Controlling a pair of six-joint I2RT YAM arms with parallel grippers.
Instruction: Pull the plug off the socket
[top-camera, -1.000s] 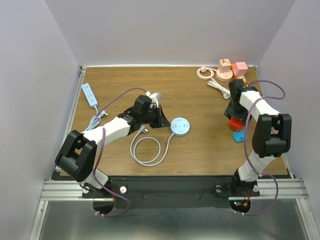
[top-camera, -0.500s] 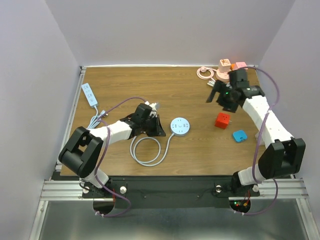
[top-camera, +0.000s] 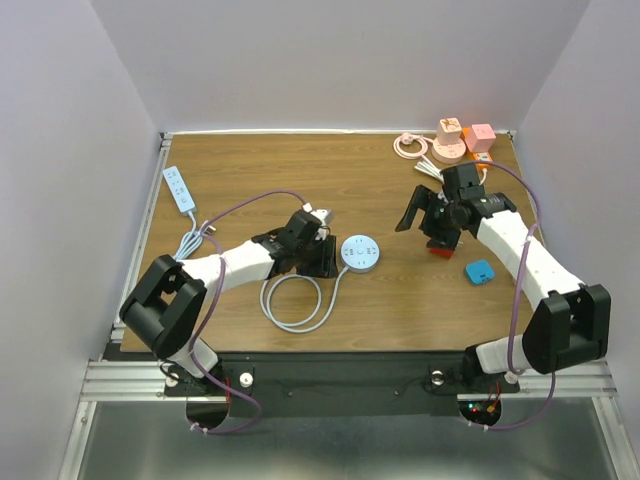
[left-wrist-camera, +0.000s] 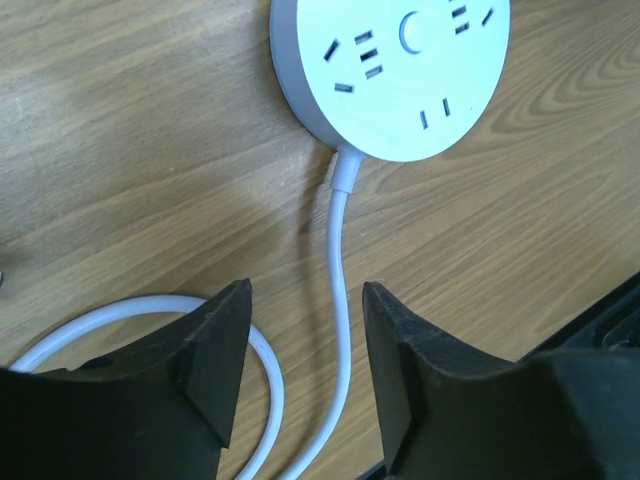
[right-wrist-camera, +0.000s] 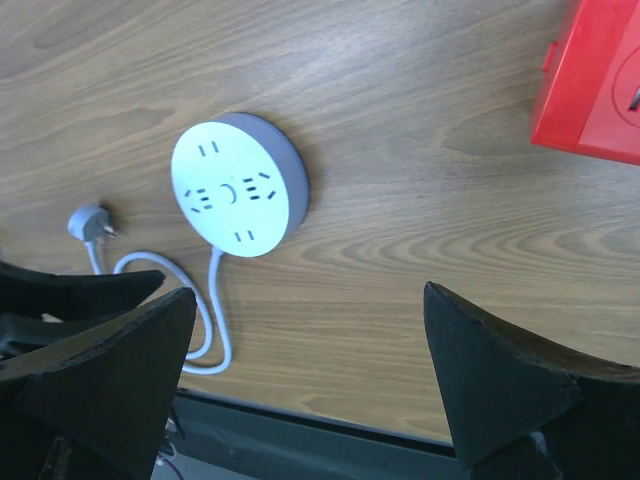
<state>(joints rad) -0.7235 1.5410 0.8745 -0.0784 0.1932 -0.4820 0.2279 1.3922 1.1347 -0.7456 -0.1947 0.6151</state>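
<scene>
At the middle of the wooden table (top-camera: 250, 170) in the top view lies the round white socket (top-camera: 359, 253), face up, its slots all showing in the right wrist view. Its white cable (top-camera: 296, 300) leaves the lower edge and curls into a loop toward the lower left of the frame. In the right wrist view the cable ends in a grey plug (right-wrist-camera: 85, 222), which lies flat on the wood at the left edge, apart from the socket.

The left gripper (top-camera: 328, 262) sits just left of the socket. In its own view the two black fingers (left-wrist-camera: 215, 370) stand apart with the cable running between them – whether they touch it I cannot tell.

The right gripper (top-camera: 420, 225) hangs right of centre with its fingers (right-wrist-camera: 110, 370) spread wide and holding nothing. A red cube (top-camera: 440, 246) sits just beside it, at the upper right corner of the right wrist view. A blue block (top-camera: 479, 271) lies lower right of the cube – pink adapters (top-camera: 450, 140) cluster at the table's upper right corner, and a white power strip (top-camera: 179, 188) lies along the left edge.
</scene>
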